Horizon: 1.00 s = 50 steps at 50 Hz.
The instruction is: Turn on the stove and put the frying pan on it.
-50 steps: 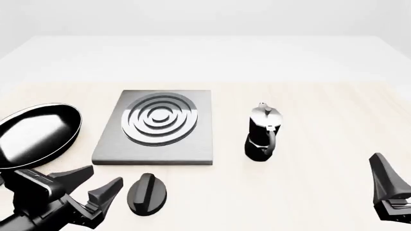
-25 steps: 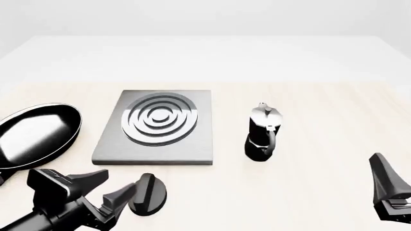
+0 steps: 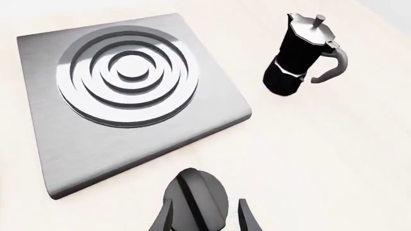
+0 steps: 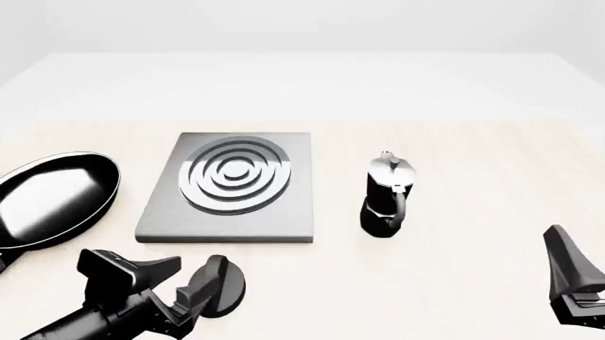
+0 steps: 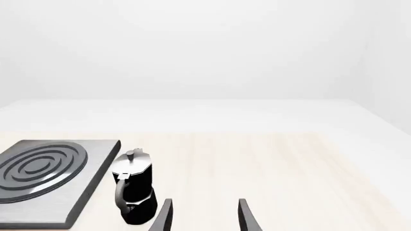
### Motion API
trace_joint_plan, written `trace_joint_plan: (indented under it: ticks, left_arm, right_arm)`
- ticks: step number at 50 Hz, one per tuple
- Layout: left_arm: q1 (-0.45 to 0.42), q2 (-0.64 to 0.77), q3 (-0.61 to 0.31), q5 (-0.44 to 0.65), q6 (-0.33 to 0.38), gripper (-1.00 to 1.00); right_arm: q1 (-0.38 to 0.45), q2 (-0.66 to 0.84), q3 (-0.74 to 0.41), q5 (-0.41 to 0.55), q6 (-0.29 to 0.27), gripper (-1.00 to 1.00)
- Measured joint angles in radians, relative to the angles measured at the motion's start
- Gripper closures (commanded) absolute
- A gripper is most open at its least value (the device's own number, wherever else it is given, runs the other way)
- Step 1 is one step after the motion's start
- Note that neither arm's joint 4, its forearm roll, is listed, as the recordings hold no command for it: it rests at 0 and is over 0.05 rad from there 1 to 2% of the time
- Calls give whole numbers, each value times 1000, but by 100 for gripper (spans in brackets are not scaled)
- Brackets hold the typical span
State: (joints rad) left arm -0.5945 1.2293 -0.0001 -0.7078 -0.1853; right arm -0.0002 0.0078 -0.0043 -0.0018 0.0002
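the wide glossy black frying pan (image 4: 52, 198) lies at the left edge of the pale wooden desk (image 4: 472, 177). the left claw (image 4: 180, 280) is open, its fingers on both sides of the round black ridged knob (image 4: 219, 285) at the near edge. behind the knob lies the flat grey metal stove slab (image 4: 232, 188), then the black-and-silver moka pot (image 4: 386, 195). the right claw (image 5: 202, 216) hangs open near the right edge.
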Motion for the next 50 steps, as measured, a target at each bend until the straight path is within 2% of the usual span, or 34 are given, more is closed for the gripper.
trace_joint_plan:
  ticks: [27, 43, 50]
  left_arm:
    - [-33, 246, 0, -185, -36, -100]
    - [-26, 371, 0, -266, -62, -100]
    - [-30, 384, 0, -273, -69, -100]
  right_arm:
    - [0, 0, 0, 0, 0, -100]
    - [0, 0, 0, 0, 0, -100]
    - [0, 0, 0, 0, 0, -100]
